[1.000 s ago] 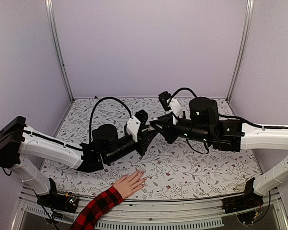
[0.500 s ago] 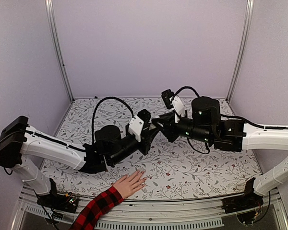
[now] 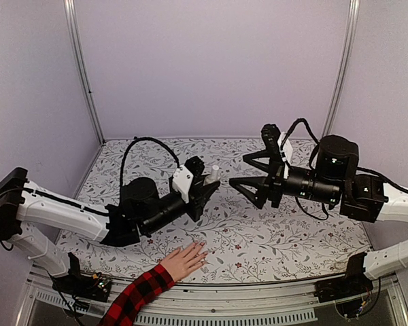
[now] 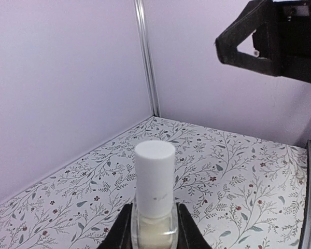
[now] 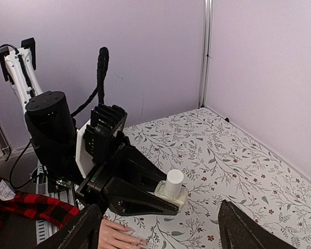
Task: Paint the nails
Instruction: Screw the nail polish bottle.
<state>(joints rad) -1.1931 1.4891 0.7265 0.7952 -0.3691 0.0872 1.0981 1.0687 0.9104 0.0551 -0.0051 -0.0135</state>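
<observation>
Left tool (image 3: 209, 182), seen from above, is clamped on a small clear bottle (image 3: 215, 171), held above the surface (image 3: 292, 238) near its middle. The right tool (image 3: 241, 170) stands wide open and empty, well apart to the bottle's right, its fingers aimed toward it. A hand (image 3: 185, 260) in a plaid sleeve (image 3: 139, 293) lies flat at the near edge, fingers pointing toward the centre. The nails (image 3: 202, 245) are at its far end, below the left tool and nearer the arm bases, so the left arm is the closer one.

From the left wrist, the bottle (image 4: 154, 202) stands upright between the closed jaws, long axis vertical, with its white cap (image 4: 154, 171) on.

From the right wrist, the bottle (image 5: 173, 188) lies straight ahead, framed by the spread fingers (image 5: 80, 231). The hand (image 5: 116, 234) shows just below it, though the nails are too small there to make out. The cap probably has to come off before any painting, and the open right tool faces it.
</observation>
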